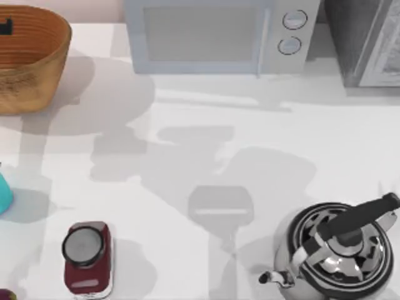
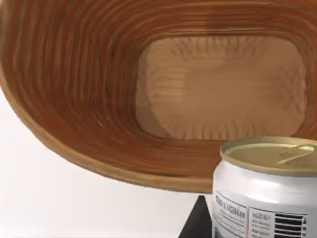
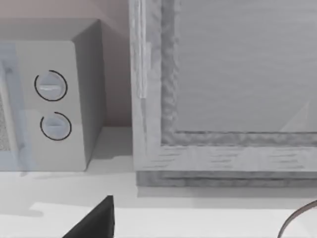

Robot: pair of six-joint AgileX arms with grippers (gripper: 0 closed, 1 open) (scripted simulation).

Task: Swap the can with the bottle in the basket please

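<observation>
The orange-brown wicker basket [image 1: 37,69] stands at the table's back left, and the left wrist view looks down into its bare inside [image 2: 218,89]. The can [image 2: 270,191], a white cylinder with a dull gold top, hangs close to that camera just outside the basket's rim. My left gripper [image 1: 6,26] is shut on it, and one dark finger [image 2: 197,224] shows beside it. The bottle [image 1: 87,257], dark red with a grey top, stands at the front left of the table. A dark part of my right gripper [image 3: 94,222] shows near the back right appliances.
A microwave [image 1: 212,34] stands along the back edge, with a grey appliance [image 1: 369,44] to its right. A shiny kettle with a black handle [image 1: 340,250] sits at the front right. A teal object [image 1: 3,194] pokes in at the left edge.
</observation>
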